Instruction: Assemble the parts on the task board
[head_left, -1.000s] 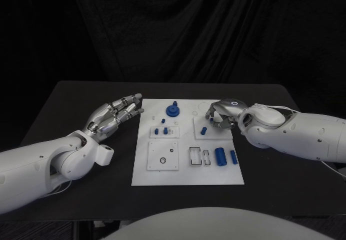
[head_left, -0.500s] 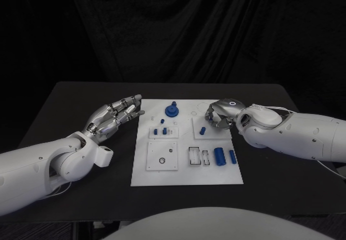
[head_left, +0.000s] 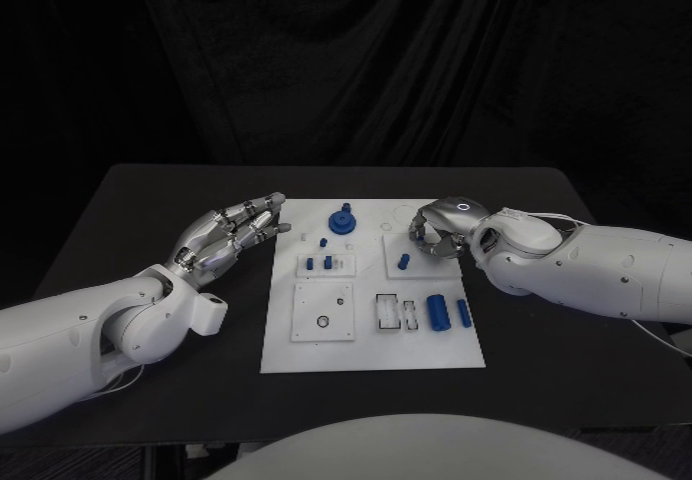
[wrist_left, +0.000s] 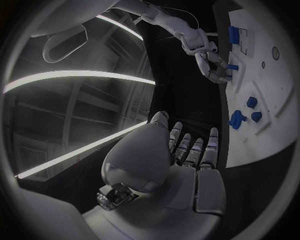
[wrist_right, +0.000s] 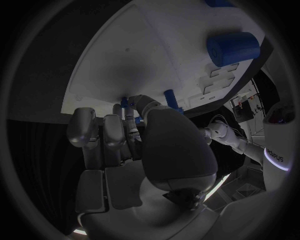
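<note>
Barely changed, left hand (head_left: 231, 234) still spread empty beside task board (head_left: 372, 345), right hand (head_left: 437, 226) fingers stay curled, grasp unclear.

Head cam high, looking down, wrist cams close, all share task board (head_left: 372, 345)

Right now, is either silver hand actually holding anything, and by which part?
The left hand holds nothing, fingers apart. The right hand curls over the white task board; whether it holds anything cannot be told.
</note>
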